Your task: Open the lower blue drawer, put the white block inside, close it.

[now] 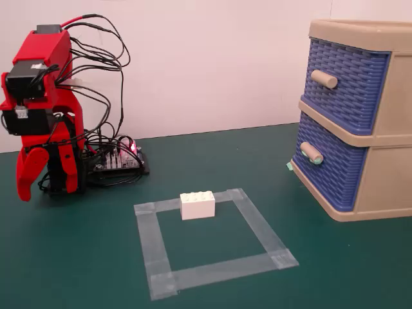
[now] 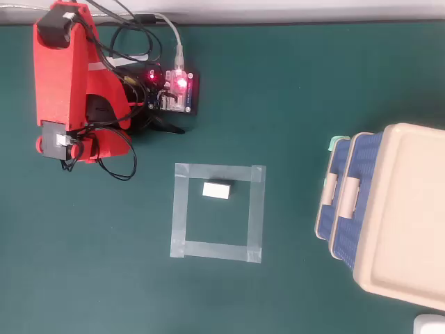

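The white block (image 1: 197,205) lies on the green mat just inside the far strip of a grey tape square (image 1: 257,222); the overhead view shows the block (image 2: 216,190) just inside the square's upper edge. The lower blue drawer (image 1: 331,170) with its teal-tipped handle (image 1: 311,153) is shut in the beige cabinet (image 1: 386,174) at the right; it also shows in the overhead view (image 2: 321,217). My red arm is folded at the left, its gripper (image 1: 26,192) hanging down, far from the block and the drawer. Both jaws show.
The upper blue drawer (image 1: 347,90) with a plain beige handle is shut. A controller board (image 2: 177,90) with lit red LEDs and loose black cables sits beside the arm's base. A teal tape scrap (image 1: 290,166) lies at the cabinet's foot.
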